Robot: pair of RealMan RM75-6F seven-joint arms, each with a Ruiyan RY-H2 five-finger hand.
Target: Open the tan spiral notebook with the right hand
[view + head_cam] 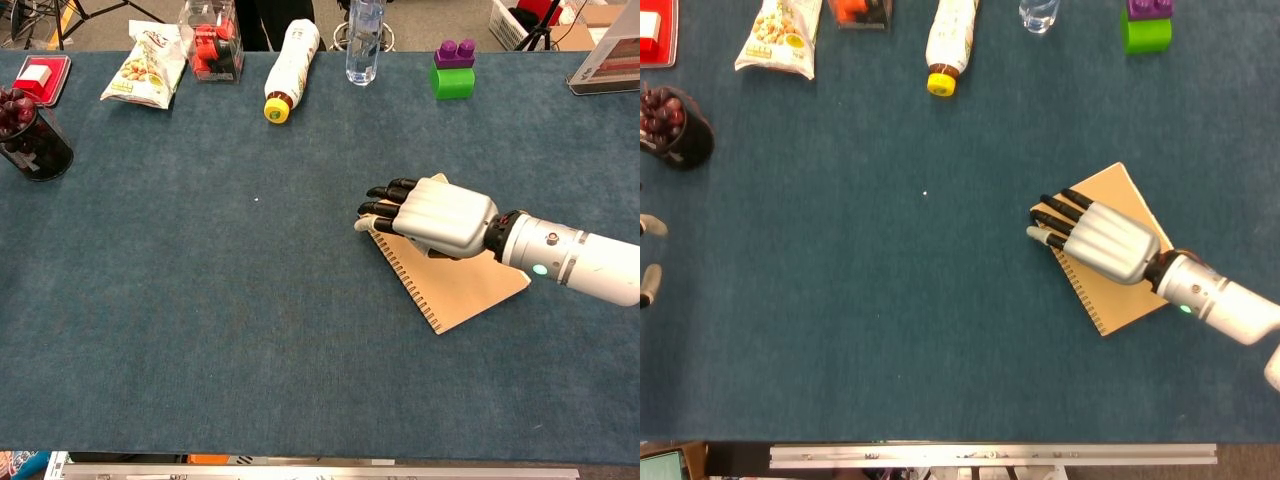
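Observation:
The tan spiral notebook (1110, 300) (470, 290) lies closed and turned at an angle on the blue table, right of centre, with its wire spine along the lower-left side. My right hand (1105, 240) (440, 218) lies palm down on its upper part with the fingers stretched out. The dark fingertips (1045, 222) reach the spine at the notebook's top-left corner and hold nothing. At the left edge of the head view, only part of my left hand (648, 283) shows, fingers apart and empty.
Along the far edge are a snack bag (145, 65), a clear box with a red item (212, 45), a lying yellow-capped bottle (288, 70), a water bottle (365, 40) and a green-and-purple block (452, 72). A dark cup of red fruit (32, 135) stands far left.

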